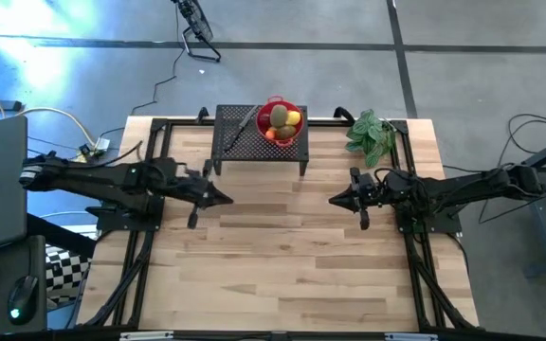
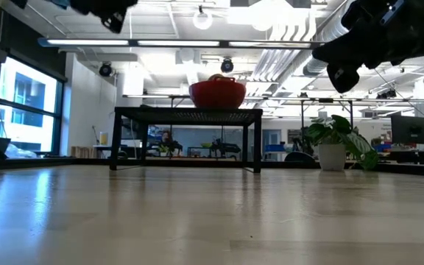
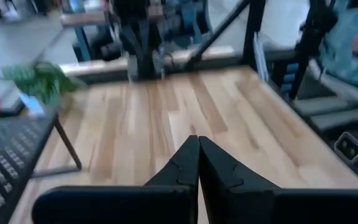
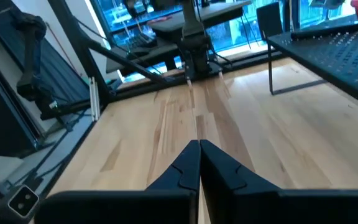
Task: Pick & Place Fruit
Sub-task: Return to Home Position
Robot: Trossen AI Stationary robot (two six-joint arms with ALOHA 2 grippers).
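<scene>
A wooden table (image 1: 282, 275) fills the view. Over its middle the left gripper (image 1: 226, 198) and right gripper (image 1: 335, 200) point at each other, well apart, both pinched shut and holding nothing. Farther back, on the black mesh shelf (image 1: 235, 144), the fruit (image 1: 281, 118) is heaped in a red colander (image 2: 217, 94). The knife (image 1: 245, 126) beside it barely shows against the mesh.

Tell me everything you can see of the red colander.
The red colander is a round, glossy bowl, plastic or enamel by its look, with a loop handle at its rim. It stands upright on the right-arm end of the black perforated shelf at the table's far edge. It holds piled fruit: a brown-green kiwi, a yellow lemon and reddish pieces. Only shelf and fruit touch it.
</scene>
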